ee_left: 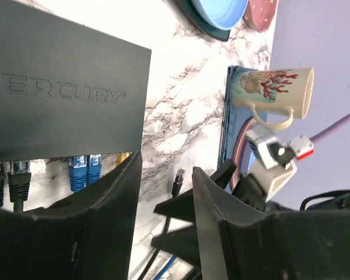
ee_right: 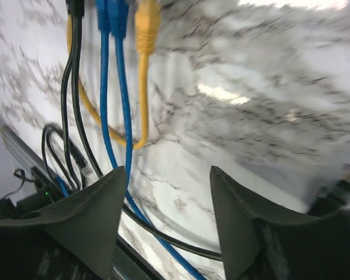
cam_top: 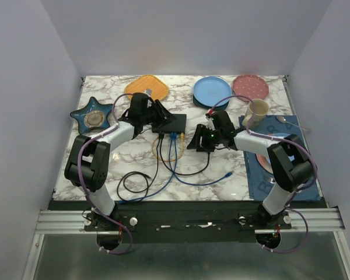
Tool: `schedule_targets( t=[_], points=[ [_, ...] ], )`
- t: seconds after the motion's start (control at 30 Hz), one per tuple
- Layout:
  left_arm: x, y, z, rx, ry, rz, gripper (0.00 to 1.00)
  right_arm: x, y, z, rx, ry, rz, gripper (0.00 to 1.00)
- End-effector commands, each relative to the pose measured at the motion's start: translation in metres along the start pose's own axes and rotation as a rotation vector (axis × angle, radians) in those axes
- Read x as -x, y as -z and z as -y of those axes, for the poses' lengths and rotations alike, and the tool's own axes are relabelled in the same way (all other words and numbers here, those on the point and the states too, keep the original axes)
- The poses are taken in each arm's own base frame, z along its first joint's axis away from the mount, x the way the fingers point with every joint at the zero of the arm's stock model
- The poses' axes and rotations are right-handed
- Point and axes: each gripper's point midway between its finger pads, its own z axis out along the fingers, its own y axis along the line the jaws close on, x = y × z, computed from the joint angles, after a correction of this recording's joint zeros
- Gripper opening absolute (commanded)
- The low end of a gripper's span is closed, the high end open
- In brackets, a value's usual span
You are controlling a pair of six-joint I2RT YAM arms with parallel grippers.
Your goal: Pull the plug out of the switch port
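Observation:
The switch (cam_top: 174, 122) is a flat black box at mid-table; its lettered top fills the upper left of the left wrist view (ee_left: 64, 99). Black plugs (ee_left: 18, 184), blue plugs (ee_left: 84, 172) and a yellow plug (ee_left: 122, 156) sit in its near edge. They show at the top of the right wrist view, the yellow plug (ee_right: 147, 23) rightmost. A loose black plug (ee_left: 178, 181) lies on the table right of the switch. My left gripper (cam_top: 163, 115) is open and empty over the switch's left end (ee_left: 167, 163). My right gripper (cam_top: 193, 140) is open and empty, right of the plugs (ee_right: 167, 170).
Cables loop toward the near edge, with a black coil (cam_top: 134, 182) and a loose blue end (cam_top: 226, 174). An orange plate (cam_top: 147, 87), a blue plate (cam_top: 212, 90) and a pink plate (cam_top: 250, 86) stand at the back. A mug (cam_top: 256, 114) and a dark blue mat (cam_top: 280, 169) are right, a star dish (cam_top: 93, 116) left.

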Motion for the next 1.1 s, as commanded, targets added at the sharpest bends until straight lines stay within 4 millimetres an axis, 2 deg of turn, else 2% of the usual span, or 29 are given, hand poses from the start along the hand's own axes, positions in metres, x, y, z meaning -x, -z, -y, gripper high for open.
schedule_targets(
  t=[0.0, 0.17, 0.23, 0.27, 0.37, 0.7, 1.07],
  points=[
    [0.015, -0.001, -0.005, 0.074, -0.067, 0.038, 0.49, 0.023, 0.002, 0.009, 0.024, -0.080, 0.039, 0.59],
    [0.021, -0.021, -0.017, 0.105, -0.063, 0.022, 0.49, 0.033, -0.012, -0.025, 0.266, -0.160, 0.042, 0.55],
    [0.025, -0.025, -0.021, 0.113, -0.060, 0.024, 0.49, 0.031, -0.015, -0.029, 0.316, -0.229, 0.038, 0.54],
    [0.025, -0.029, -0.028, 0.125, -0.053, 0.018, 0.49, 0.040, -0.013, -0.038, 0.369, -0.213, 0.067, 0.54],
    [0.028, -0.035, -0.038, 0.145, -0.050, 0.015, 0.49, 0.045, -0.019, -0.041, 0.395, -0.261, 0.070, 0.53],
    [0.037, -0.039, -0.068, 0.193, 0.003, 0.016, 0.48, 0.065, -0.044, -0.031, 0.380, -0.360, 0.119, 0.45],
    [0.033, -0.036, -0.078, 0.195, 0.036, 0.012, 0.48, 0.077, -0.056, -0.018, 0.321, -0.400, 0.182, 0.40]
  ],
)
